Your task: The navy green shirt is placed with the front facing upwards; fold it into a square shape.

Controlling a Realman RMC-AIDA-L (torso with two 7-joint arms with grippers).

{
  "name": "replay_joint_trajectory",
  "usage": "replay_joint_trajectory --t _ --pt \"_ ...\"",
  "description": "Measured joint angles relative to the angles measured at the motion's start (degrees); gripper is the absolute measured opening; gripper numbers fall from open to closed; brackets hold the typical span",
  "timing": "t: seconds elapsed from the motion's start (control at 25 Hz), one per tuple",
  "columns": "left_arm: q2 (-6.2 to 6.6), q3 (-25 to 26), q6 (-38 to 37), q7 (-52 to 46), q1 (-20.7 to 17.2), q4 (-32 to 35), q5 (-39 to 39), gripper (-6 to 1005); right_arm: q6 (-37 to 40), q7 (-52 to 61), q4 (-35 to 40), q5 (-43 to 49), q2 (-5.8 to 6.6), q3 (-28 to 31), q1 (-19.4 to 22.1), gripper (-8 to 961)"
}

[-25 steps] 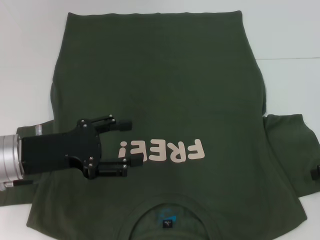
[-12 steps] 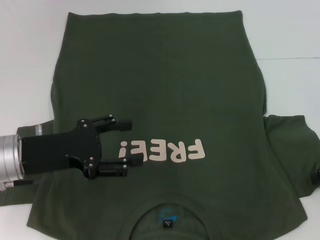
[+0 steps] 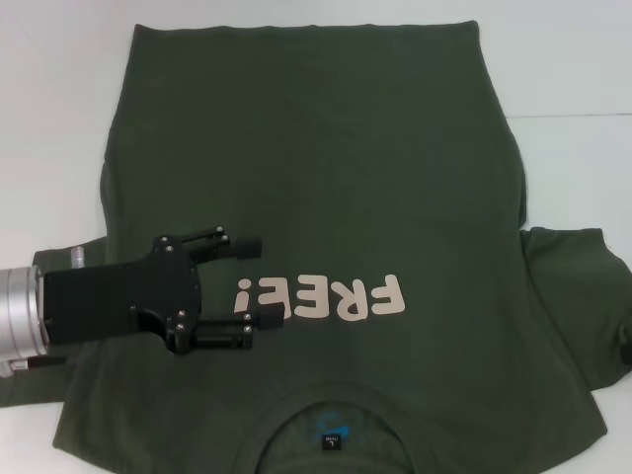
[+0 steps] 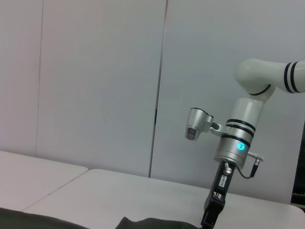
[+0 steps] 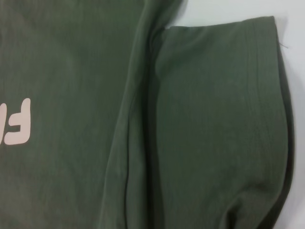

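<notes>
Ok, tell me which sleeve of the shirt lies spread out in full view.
The right sleeve, flat on the table; the left gripper covers the other one.

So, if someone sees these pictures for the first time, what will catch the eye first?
First, the navy green shirt, spread front up across the white table, with its pale pink "FREE!" print on the chest. Next, the left pincer, black and open, hovering over the shirt just beside that print. The right pincer hangs at the shirt's other sleeve.
</notes>
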State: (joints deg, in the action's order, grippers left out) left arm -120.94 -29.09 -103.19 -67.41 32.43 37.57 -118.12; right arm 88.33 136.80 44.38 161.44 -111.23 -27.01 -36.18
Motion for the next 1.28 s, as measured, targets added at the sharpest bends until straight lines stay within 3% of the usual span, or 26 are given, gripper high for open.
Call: replay_joint_trajectory --t 0.24,0.44,1.28 --pt "0.00 0.04 0.00 0.00 0.00 -0.03 0.00 861 -0.02 0.01 0.31 -0.02 -0.01 -0.37 -0.20 146" --pt "0.00 0.18 0.00 0.00 0.00 -0.04 0.00 861 -0.15 0.03 0.93 -0.19 -0.05 -0.37 -0.27 30" --pt "-0.13 0.26 0.10 -0.42 0.00 -0.04 0.90 861 -6.04 0.02 5.02 0.55 1.70 -0.60 1.43 28"
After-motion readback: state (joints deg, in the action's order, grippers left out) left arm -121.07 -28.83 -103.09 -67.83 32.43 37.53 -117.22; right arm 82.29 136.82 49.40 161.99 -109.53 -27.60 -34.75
